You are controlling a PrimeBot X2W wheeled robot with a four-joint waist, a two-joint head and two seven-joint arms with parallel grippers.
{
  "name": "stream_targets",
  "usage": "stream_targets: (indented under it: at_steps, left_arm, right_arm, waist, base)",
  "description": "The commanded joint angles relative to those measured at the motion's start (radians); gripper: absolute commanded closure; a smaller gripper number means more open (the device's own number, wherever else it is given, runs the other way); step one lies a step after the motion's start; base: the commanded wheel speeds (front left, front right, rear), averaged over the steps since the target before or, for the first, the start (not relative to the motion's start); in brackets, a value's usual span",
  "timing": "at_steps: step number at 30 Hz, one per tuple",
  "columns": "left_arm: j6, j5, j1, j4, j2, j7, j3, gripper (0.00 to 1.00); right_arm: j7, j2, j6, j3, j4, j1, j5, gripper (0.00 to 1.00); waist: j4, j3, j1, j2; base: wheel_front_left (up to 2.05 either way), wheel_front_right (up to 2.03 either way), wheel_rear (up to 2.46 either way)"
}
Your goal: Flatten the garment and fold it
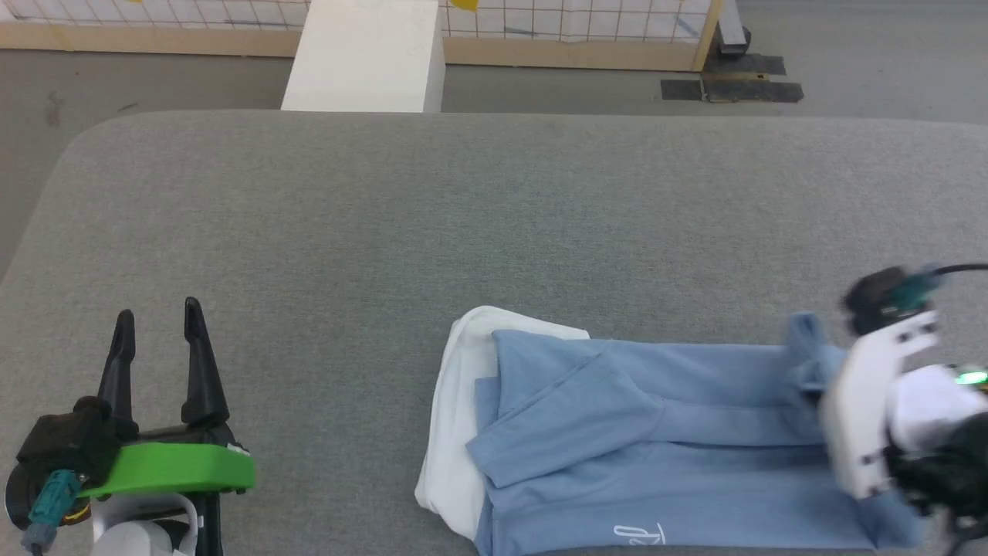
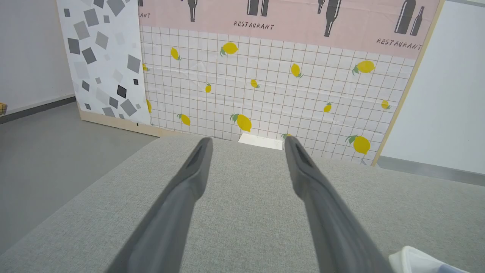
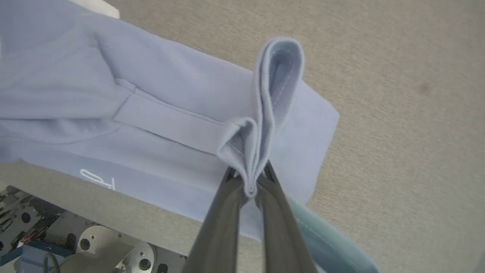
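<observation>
The blue shirt (image 1: 656, 432) lies folded in a long strip on the gray table (image 1: 386, 216), over on the robot's right side. The right gripper (image 3: 248, 176) is pinched tight on a bunched fold at the shirt's end. The left gripper (image 1: 158, 313) sits well apart from the shirt, fingers spread wide.
</observation>
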Motion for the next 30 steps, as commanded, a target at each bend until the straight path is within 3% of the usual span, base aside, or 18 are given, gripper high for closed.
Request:
stream_targets:
  at_steps: [1, 11, 17, 25, 26, 27, 30]
  left_arm:
    - [-0.007, 0.008, 0.012, -0.003, -0.006, -0.005, 0.002, 0.00]
    - [-0.020, 0.014, 0.018, 0.007, -0.018, -0.005, 0.010, 0.00]
    - [-0.026, 0.016, 0.015, 0.013, -0.024, -0.005, 0.016, 0.00]
    - [-0.033, 0.022, -0.003, 0.026, -0.041, -0.005, 0.012, 0.00]
    - [-0.035, 0.023, -0.005, 0.028, -0.043, -0.005, 0.012, 0.00]
    - [-0.036, 0.023, -0.007, 0.029, -0.045, -0.005, 0.012, 0.00]
    - [-0.041, 0.026, -0.009, 0.034, -0.049, -0.005, 0.014, 0.00]
  right_arm:
    - [-0.016, 0.033, -0.002, 0.030, -0.002, -0.006, 0.010, 1.00]
    - [-0.153, 0.214, -0.002, 0.226, 0.115, -0.084, 0.028, 1.00]
    - [-0.222, 0.284, -0.002, 0.315, 0.228, -0.145, 0.022, 1.00]
    - [-0.316, 0.328, -0.002, 0.342, 0.428, -0.197, -0.010, 1.00]
    - [-0.322, 0.331, -0.002, 0.352, 0.451, -0.204, -0.011, 0.62]
    - [-0.327, 0.333, -0.002, 0.363, 0.468, -0.211, -0.010, 0.00]
    - [-0.336, 0.338, -0.002, 0.399, 0.479, -0.226, 0.054, 0.00]
  waist:
    - [0.010, -0.004, 0.0001, -0.0001]
    - [0.062, 0.001, 0.0001, -0.0001]
    - [0.085, 0.017, 0.0001, -0.0001]
    - [0.107, 0.036, 0.0001, -0.0001]
    - [0.110, 0.037, 0.0001, -0.0001]
    - [0.111, 0.037, 0.0001, -0.0001]
    - [0.112, 0.034, 0.0001, -0.0001]
  base:
    - [0.00, 0.00, 0.00]
    - [0.00, 0.00, 0.00]
    - [0.00, 0.00, 0.00]
    - [0.00, 0.00, 0.00]
    - [0.00, 0.00, 0.00]
    - [0.00, 0.00, 0.00]
    - [0.00, 0.00, 0.00]
